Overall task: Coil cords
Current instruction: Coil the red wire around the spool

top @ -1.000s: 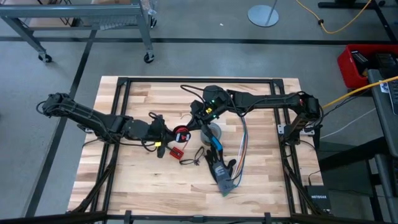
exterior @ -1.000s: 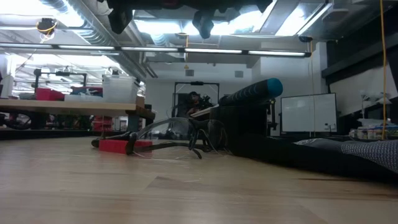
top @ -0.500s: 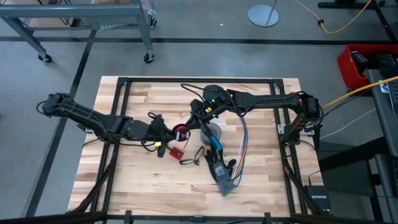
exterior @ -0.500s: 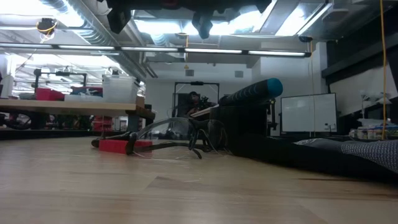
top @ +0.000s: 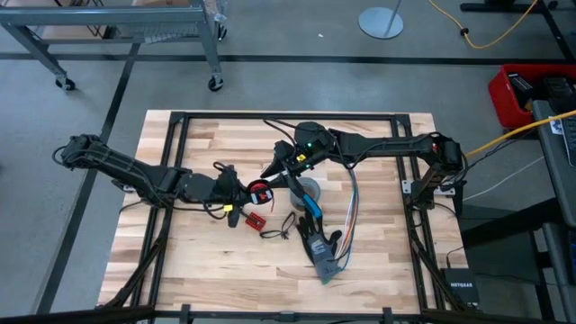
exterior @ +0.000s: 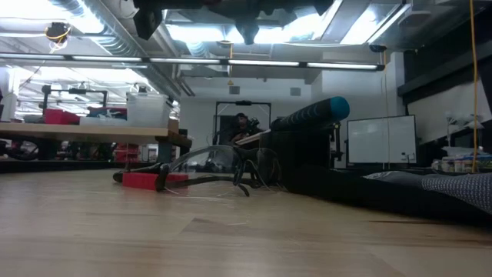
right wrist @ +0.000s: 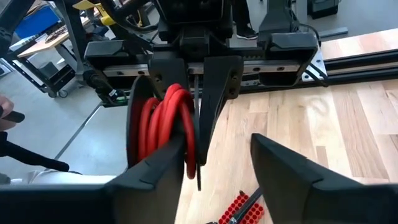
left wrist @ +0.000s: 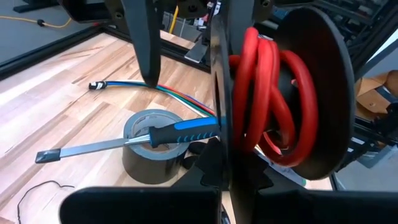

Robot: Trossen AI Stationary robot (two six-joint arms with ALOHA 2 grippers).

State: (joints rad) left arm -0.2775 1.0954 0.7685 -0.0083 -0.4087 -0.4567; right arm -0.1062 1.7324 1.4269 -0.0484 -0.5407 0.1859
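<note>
The left hand [top: 241, 192] sits near the middle of the tabletop [top: 189, 261], its fingers clamped on a small spool of coiled red cord [top: 260, 193]. In the left wrist view the red cord [left wrist: 267, 93] is wound in several turns between two black discs, and the left hand's dark fingers [left wrist: 221, 112] press against the near disc.

The right hand [top: 277, 170] is just beyond the spool, toward the tabletop's far edge, with its fingers spread apart. In the right wrist view the spool [right wrist: 168, 127] stands behind the left one of the right hand's two fingers [right wrist: 292, 177], to the left of the gap between them and not touched by them; the left hand [right wrist: 199, 93] grips it from the opposite side.

Just beside the spool, toward the right edge, a grey tape roll [top: 309, 191] stands on the tabletop. A screwdriver with a blue-and-black handle [left wrist: 186, 130] lies across the top of the tape roll [left wrist: 152, 149], its metal shaft reaching out over the wood. Multicoloured ribbon wires [top: 351, 211] run past the roll toward the near edge. A small red board [top: 256, 220] lies on the tabletop nearer the front edge than the spool. In the low view it shows as a flat red piece [exterior: 142, 180] with black wire looped beside it.
</note>
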